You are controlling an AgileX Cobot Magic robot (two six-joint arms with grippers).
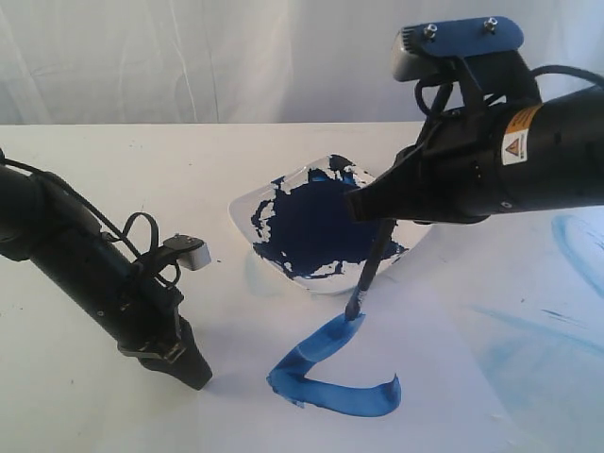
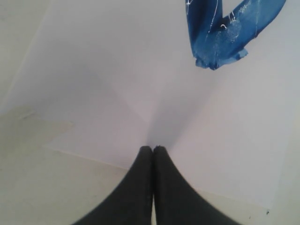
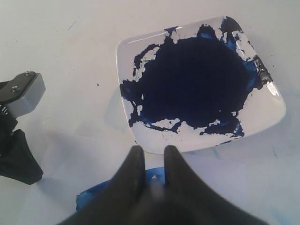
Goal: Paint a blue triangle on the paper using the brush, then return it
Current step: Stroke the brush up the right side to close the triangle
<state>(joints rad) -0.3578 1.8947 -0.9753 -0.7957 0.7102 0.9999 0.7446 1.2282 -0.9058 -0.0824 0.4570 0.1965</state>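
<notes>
Brush [image 1: 370, 264] tip meets the unfinished blue triangle [image 1: 340, 398] on the paper [image 2: 117, 93], its handle pinched by the right gripper [image 3: 151, 157]; the left gripper [image 2: 153, 149], clenched empty, sits nearby.

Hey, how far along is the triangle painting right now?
Done: two sides of the blue triangle are on the paper. In hand: the right gripper holds the brush, tip at the upper stroke's end; the left gripper is shut, seemingly resting on the paper. Left: the closing side, then returning the brush.
</notes>
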